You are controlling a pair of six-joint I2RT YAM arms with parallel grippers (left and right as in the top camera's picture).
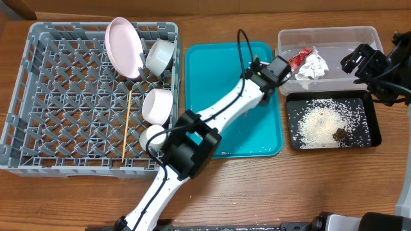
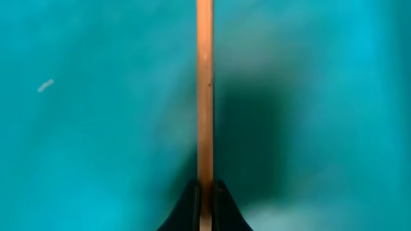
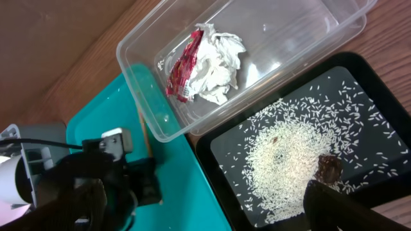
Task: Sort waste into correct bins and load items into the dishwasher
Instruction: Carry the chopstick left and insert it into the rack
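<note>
My left gripper [image 2: 204, 192] is shut on a thin wooden chopstick [image 2: 204, 96] just above the teal tray [image 2: 96, 128]. In the overhead view it sits near the tray's middle. The second chopstick [image 1: 126, 125] lies in the grey dish rack [image 1: 38, 96] with the pink plate [image 1: 123, 46], two bowls [image 1: 160, 54] [image 1: 158, 106] and the cup [image 1: 153, 136]. The red-and-white wrapper [image 3: 209, 64] lies in the clear tub [image 3: 289, 38]. Rice [image 3: 289, 160] and the brown lump [image 3: 329, 168] are in the black tray [image 3: 218, 144]. My right gripper [image 1: 355, 61] is open and empty over the tub's right end.
The teal tray [image 1: 212, 77] lies between the rack and the two bins. My left arm [image 1: 218, 112] stretches diagonally across it. The clear tub [image 1: 334, 38] is behind the black tray [image 1: 376, 128] at the right. Wooden table surrounds them.
</note>
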